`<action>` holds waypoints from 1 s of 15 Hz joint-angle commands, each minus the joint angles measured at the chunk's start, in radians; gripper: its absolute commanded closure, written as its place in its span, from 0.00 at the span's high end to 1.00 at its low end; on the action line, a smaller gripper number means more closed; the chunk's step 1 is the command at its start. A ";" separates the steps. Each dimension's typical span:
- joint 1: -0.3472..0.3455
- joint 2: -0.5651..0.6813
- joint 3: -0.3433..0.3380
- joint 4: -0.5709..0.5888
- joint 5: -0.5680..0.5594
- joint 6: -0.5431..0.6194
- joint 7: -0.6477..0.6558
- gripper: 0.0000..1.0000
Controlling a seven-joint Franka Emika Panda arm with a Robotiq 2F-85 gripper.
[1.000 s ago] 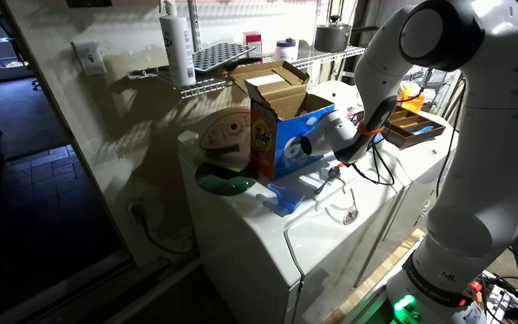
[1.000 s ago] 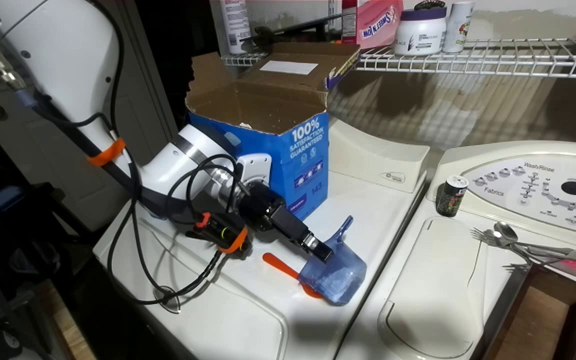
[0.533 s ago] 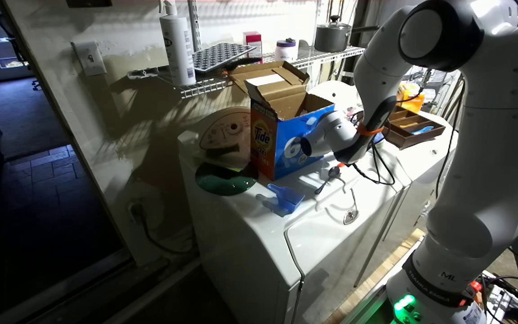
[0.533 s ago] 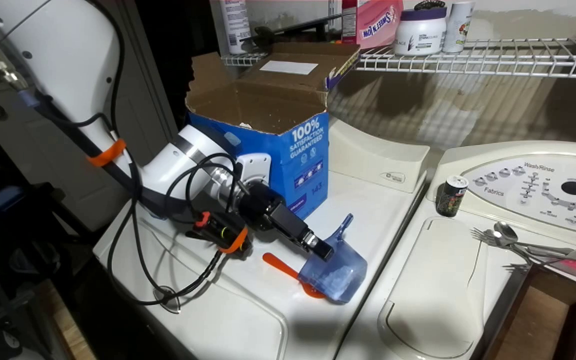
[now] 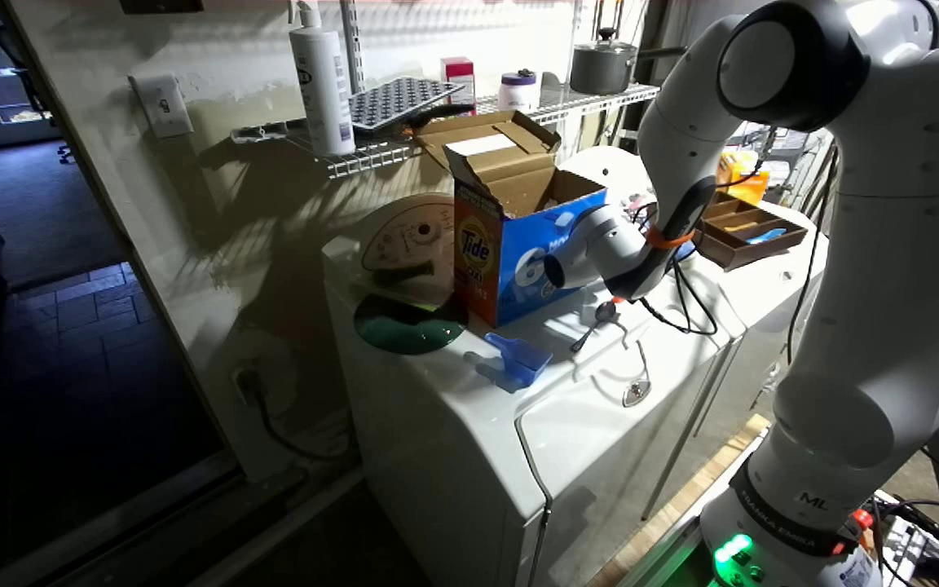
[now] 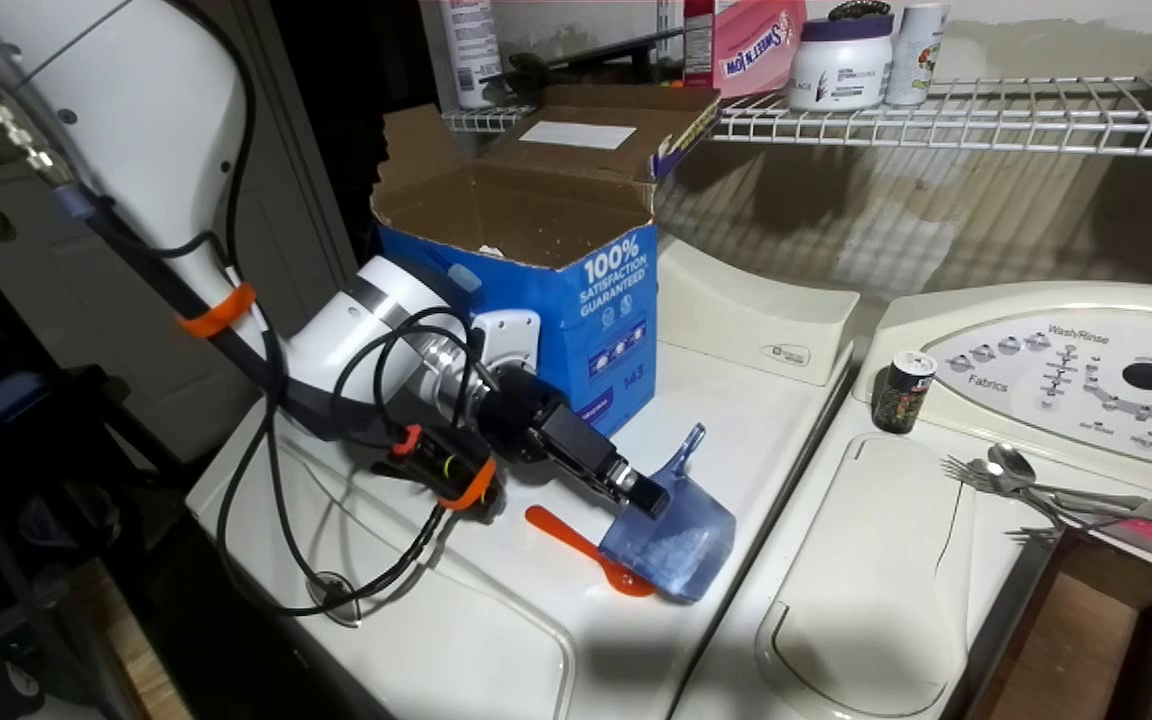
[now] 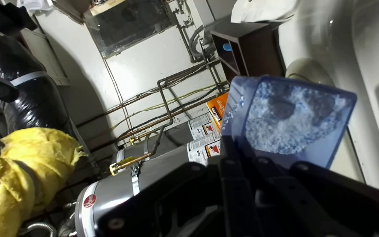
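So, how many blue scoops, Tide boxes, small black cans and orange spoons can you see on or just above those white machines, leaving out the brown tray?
Blue scoops: 2, one held in the gripper, the other lying loose
Tide box: 1
Small black can: 1
Orange spoon: 1
Total: 5

Tide box (image 5: 512,249), flaps open, stands upright toward rear edge of white appliance top (image 5: 584,408). Green disc (image 5: 410,328) lies at near rear corner. Blue scoop (image 5: 520,360) toward near end edge. Dark spoon (image 5: 605,311) farther in; metal spoon (image 5: 637,394) close to front edge. Robot arm (image 5: 844,269) rises beyond front edge, wrist (image 5: 604,244) before box's blue face. Divided brown tray (image 5: 763,253) toward far end. Pump bottle (image 5: 323,91) and lidded pot (image 5: 602,68) on wire shelf (image 5: 372,161) above rear edge.
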 commanded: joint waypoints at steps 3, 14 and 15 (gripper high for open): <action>0.003 0.017 0.012 -0.003 -0.030 -0.035 0.021 0.01; 0.007 0.036 0.020 -0.004 -0.042 -0.080 0.023 0.01; 0.008 0.039 0.021 -0.004 -0.045 -0.086 0.023 0.01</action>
